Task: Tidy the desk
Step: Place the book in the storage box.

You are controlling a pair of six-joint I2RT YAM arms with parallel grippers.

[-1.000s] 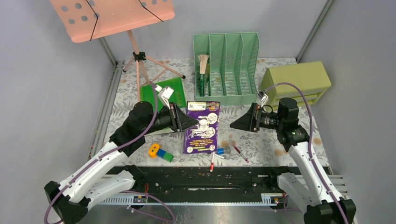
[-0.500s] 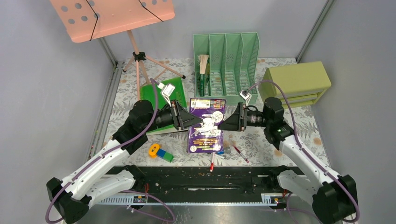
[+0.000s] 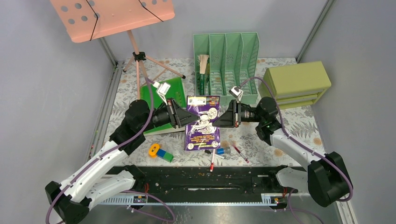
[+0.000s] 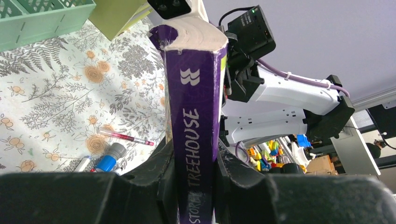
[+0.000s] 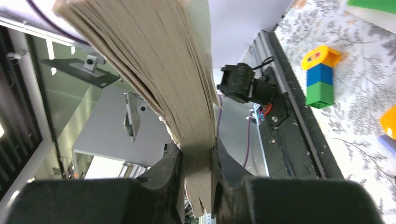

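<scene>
Nearer than the purple book (image 3: 203,123), on the desk (image 3: 285,140) beneath: pens (image 3: 212,161), toy blocks (image 3: 161,153). Grips the book from both sides, left gripper (image 3: 188,118) clenched on spine, right gripper (image 3: 219,120) on page edge. Beyond the book: green file rack (image 3: 226,65).

On my tabletop (image 3: 306,123) I count two books, one purple book (image 3: 202,123) and one green book (image 3: 176,91); one rack (image 3: 226,65) with four slots; one brush (image 3: 203,63); one drawer box (image 3: 296,81); one music stand (image 3: 112,16); two red pens, a near pen (image 3: 212,162) and a right pen (image 3: 241,153); one blue marker (image 3: 222,150); three joined blocks (image 3: 161,153).
</scene>
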